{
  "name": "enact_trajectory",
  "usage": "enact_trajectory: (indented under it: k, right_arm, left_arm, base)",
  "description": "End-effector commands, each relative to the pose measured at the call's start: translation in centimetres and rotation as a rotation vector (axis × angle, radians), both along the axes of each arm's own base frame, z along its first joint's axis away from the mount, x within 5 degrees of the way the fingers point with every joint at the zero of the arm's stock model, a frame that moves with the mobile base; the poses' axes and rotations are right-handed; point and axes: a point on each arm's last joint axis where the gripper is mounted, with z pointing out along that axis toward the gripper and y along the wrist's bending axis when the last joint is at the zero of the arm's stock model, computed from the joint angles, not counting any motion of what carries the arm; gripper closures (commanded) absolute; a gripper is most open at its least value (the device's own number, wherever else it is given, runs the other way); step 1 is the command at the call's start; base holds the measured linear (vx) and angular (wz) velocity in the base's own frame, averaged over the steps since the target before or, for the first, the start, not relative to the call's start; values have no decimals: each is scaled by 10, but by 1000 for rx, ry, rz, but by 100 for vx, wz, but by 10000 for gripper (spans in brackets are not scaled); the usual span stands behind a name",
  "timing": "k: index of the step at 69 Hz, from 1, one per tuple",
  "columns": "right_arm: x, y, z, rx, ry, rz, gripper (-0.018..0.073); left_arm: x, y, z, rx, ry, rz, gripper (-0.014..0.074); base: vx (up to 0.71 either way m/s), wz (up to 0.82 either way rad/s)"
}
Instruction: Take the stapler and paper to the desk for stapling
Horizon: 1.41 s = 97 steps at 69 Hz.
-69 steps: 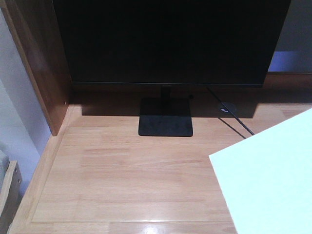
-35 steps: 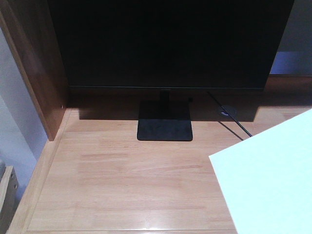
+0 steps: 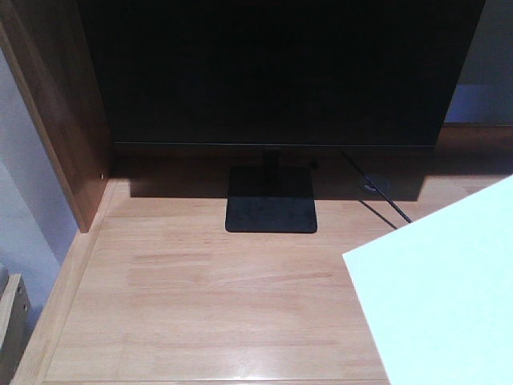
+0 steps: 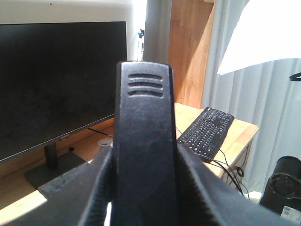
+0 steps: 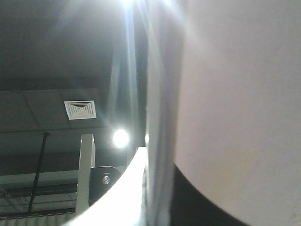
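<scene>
1. Left gripper (image 4: 146,155): it is closed on the stapler (image 4: 143,94). Both fingers (image 4: 96,193) press its flanks, and the stapler stands up between them. It hangs above the desk (image 3: 208,289), in front of the monitor (image 3: 272,72).
2. Right gripper: its wrist view points at the ceiling and is mostly filled by the blurred paper (image 5: 225,94). I cannot tell how far it is open or where it grips.
3. Paper: the front view shows it over the desk's right front corner. The left wrist view shows its white edge high above the keyboard (image 4: 207,132), so I judge it is aloft, not laid down.
4. Risk, paper: a sheet held at one edge may droop, crease or slide out as it is lowered. It may also settle across the keyboard or snag the cable (image 3: 385,204), leaving no flat place to staple.
5. Risk, stapler: its smooth plastic may pivot in a two-point grip. If I lower it too far back, it could strike the stand (image 3: 271,208).
6. Risk, both arms: they share the right half of the desk, so the stapler may push the sheet askew.
7. Containers: I see none. A wooden edge (image 3: 12,321) shows at lower left, but not what it holds.
</scene>
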Motion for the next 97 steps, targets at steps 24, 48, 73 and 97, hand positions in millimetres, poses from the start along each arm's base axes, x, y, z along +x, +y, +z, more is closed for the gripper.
enact_trajectory:
  k: [24, 48, 73, 97]
  right_arm:
    - [-11, 0, 9, 8, -120, 48, 565]
    - [-11, 0, 9, 8, -120, 48, 565]
    - [-11, 0, 9, 8, -120, 48, 565]
    - [-11, 0, 9, 8, -120, 48, 565]
  left_arm:
    - [1, 1, 17, -104, -70, 5, 603]
    - [1, 1, 17, -105, -71, 6, 603]
    - [1, 0, 18, -113, -73, 3, 603]
    - [27, -18, 26, -85, -59, 25, 603]
  base:
    - [0, 0]
    - [0, 0]
    - [0, 0]
    - [0, 0]
